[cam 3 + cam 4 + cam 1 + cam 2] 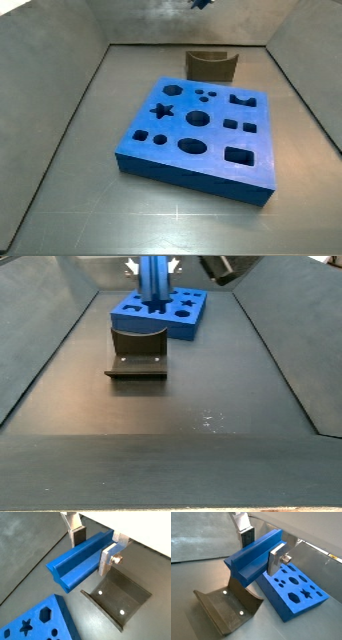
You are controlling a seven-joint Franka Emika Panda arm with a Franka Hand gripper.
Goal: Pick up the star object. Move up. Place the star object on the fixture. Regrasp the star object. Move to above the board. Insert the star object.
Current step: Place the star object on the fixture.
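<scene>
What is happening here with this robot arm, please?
The gripper is shut on the blue star peg and holds it in the air, above the floor. Below it stands the dark fixture, with nothing on it. The blue board lies beside the fixture, and its star hole is not filled yet.

The gripper (261,548) clamps the star object (254,559) (blue) above the fixture (228,609) and board (294,592).

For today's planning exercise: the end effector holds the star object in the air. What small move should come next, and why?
Probably lower it toward the fixture. The end effector is shut on the star object, held clear above the fixture's notch, with the board alongside.
</scene>
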